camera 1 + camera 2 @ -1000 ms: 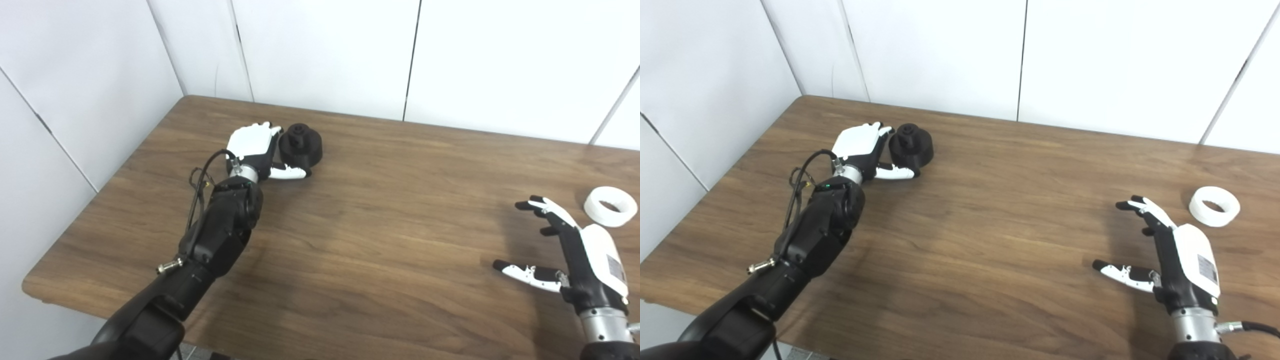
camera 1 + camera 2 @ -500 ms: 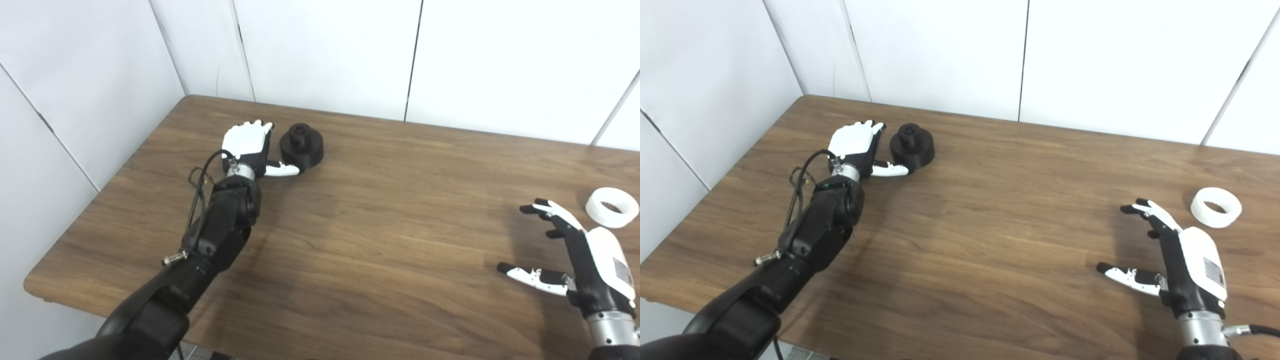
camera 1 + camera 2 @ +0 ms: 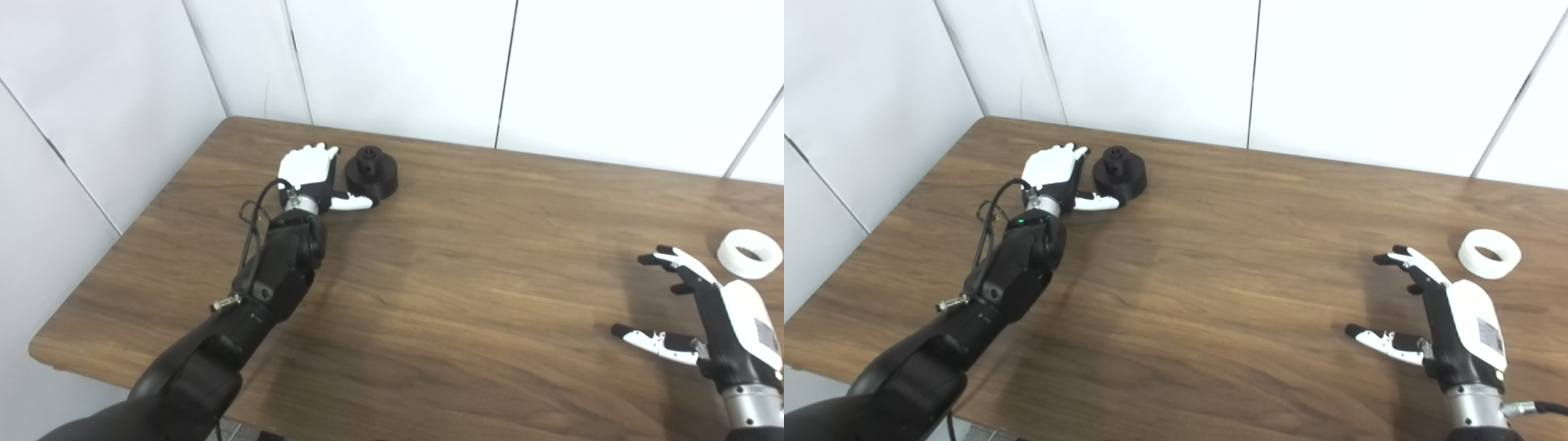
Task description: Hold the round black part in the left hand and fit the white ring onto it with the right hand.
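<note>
The round black part (image 3: pixel 371 172) rests on the wooden table (image 3: pixel 465 263) at the far left, a small hub sticking up from its top. My left hand (image 3: pixel 311 177) stands open right beside it on its left, the thumb reaching along the part's near side; whether they touch is unclear. The white ring (image 3: pixel 750 253) lies flat at the far right of the table. My right hand (image 3: pixel 1448 318) hovers open in front of and left of the ring, fingers spread, holding nothing.
White wall panels (image 3: pixel 398 61) close off the table's back and left sides. A black cable (image 3: pixel 250 214) loops off the left wrist. The table's near left corner (image 3: pixel 37 352) shows at the bottom left.
My left hand has shifted slightly farther back on the table, and the black part sits a little farther back with it. My right hand has drifted slightly down and right.
</note>
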